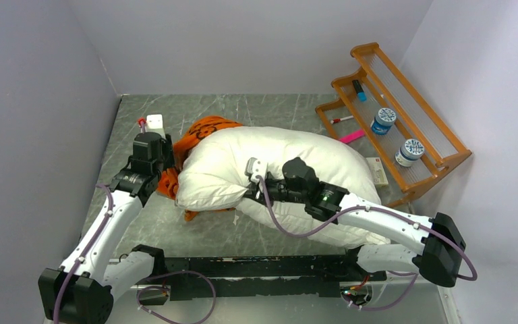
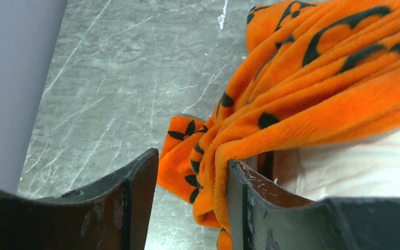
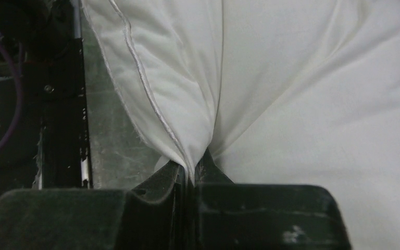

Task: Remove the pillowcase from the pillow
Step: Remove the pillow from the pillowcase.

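Two arms are at work, and I read their grips differently. My left gripper (image 2: 192, 161) sits at the left end of the pillow (image 1: 297, 152) with its jaws standing apart. Bare grey tabletop (image 1: 243, 111) shows beside the left finger (image 2: 130, 203). The pillowcase (image 2: 312, 88) hangs in folds over the tip and inner face of the right finger, and nothing is clamped between the two. My right gripper (image 3: 190, 174) is closed tight on the pillow, pinching a fold of white fabric just beside the piped seam, on the pillow's near side, left of its middle. From the top camera the pillow lies across the middle of the tabletop, plump and almost wholly bare. The orange pillowcase, with its dark printed motifs, is bunched against the pillow's left end toward the far left corner. A little of it pokes out under the pillow's near left edge. In the left wrist view white pillow shows just under the orange folds, but I cannot tell whether any of the pillow sits inside the case. The small white box (image 1: 155, 123) near the far left corner is the camera on my left gripper. A wooden rack (image 1: 438, 138) holding two blue-and-white jars (image 1: 383, 120) stands along the right edge.
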Tool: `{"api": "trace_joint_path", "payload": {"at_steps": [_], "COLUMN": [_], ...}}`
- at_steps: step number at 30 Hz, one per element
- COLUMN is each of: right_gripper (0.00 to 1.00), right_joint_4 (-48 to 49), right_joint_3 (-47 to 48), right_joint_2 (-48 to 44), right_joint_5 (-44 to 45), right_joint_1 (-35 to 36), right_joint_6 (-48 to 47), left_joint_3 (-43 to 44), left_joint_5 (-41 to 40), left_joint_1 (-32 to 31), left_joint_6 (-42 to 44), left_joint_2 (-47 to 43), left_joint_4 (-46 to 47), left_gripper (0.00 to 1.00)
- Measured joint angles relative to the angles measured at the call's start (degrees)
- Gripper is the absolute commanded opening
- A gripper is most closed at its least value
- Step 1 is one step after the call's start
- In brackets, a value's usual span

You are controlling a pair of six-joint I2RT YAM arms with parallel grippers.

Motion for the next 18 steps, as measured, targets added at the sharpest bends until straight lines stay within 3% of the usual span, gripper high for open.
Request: {"api": "trace_joint_path", "payload": {"at_steps": [4, 8, 10, 18], "right_gripper": [0.01, 0.33, 0.44, 0.63], "right_joint_4": [-2.5, -7.0, -10.1, -23.9], "right_joint_3": [-0.2, 1.1, 2.6, 16.1], "right_joint_2": [0.2, 1.8, 2.6, 6.3], "right_joint_5": [0.6, 0.7, -0.4, -3.6], "right_joint_1": [3.7, 7.2, 8.2, 9.2], "right_joint_6": [-1.1, -1.8, -1.9, -2.0], "left_joint_3": [0.0, 0.0, 0.0, 0.0], "left_joint_5": [1.6, 2.9, 3.2, 6.6], "left_joint_1": [0.2, 0.2, 0.3, 0.4], "left_joint_6": [0.5, 0.8, 1.0, 1.4], "left_joint_2": [-0.6, -0.7, -1.1, -2.8], "left_joint_4": [0.1, 0.4, 0.9, 2.6], "left_gripper": [0.59, 0.62, 0.63, 0.67]}}
